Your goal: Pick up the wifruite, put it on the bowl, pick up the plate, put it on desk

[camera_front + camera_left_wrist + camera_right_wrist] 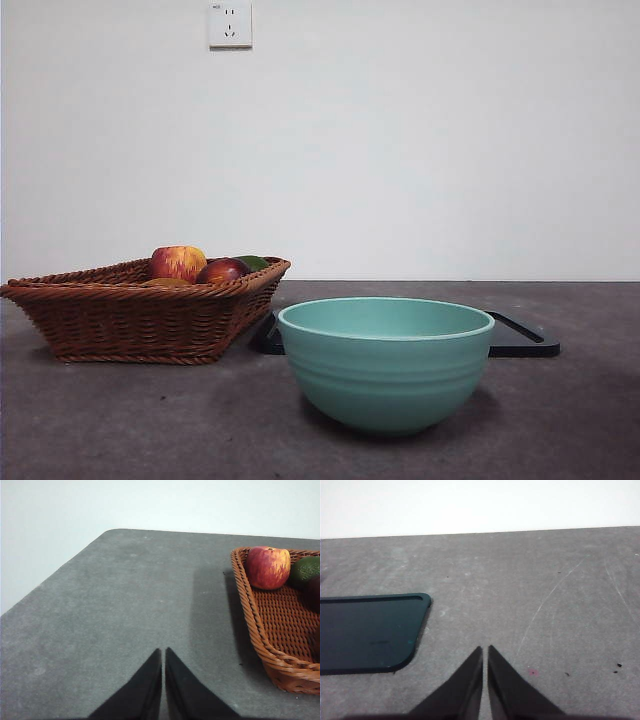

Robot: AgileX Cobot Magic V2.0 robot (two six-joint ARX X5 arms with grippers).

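wifruite [166,283]: mostly behind basket [120,320] rim | plate [525,340]: half behind bowl [385,362]

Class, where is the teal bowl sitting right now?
In the front view the bowl stands on the desk, nearest the camera, right of the wicker basket and in front of the dark flat tray.

A plain indoor test setup, more lab than home: a bare white wall [400,140] with one power socket [230,24] high up left of centre, and a scuffed dark grey desk [580,420] holding only a few staged props.
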